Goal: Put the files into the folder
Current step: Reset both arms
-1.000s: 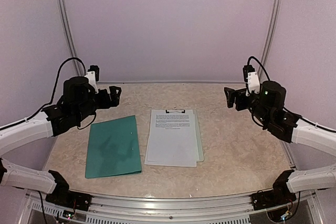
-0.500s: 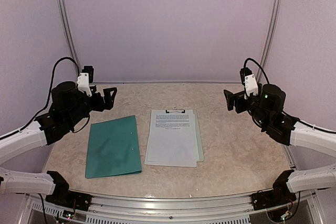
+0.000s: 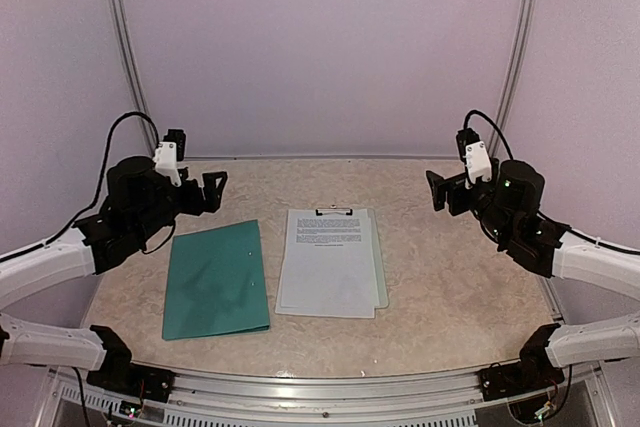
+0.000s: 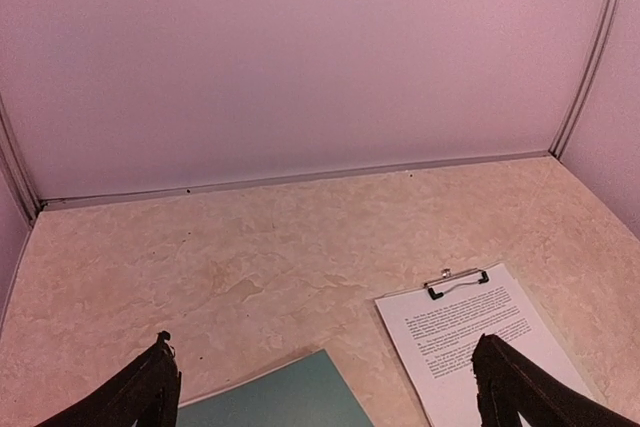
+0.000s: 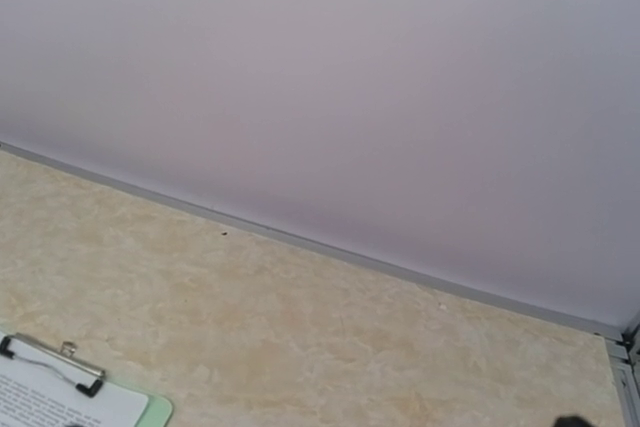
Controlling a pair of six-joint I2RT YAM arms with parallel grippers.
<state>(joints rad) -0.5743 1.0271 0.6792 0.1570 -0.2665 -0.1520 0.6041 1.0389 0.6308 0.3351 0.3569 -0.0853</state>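
Top external: folder (image 3: pixel 216 282) near wide-spread left claw (image 3: pixel 218 190); files (image 3: pixel 328 262) farther right

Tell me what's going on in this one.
Nothing is held. Both tools hover open: the left tool just beyond the folder's far edge, the right tool off to the right. The files lie on a pale clipboard, under its clip, right of the flat folder. None has gone in.

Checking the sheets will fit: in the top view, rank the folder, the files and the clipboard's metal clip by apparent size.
1. the folder and the files: nearly alike, too close to rank.
2. the metal clip: clearly smallest.
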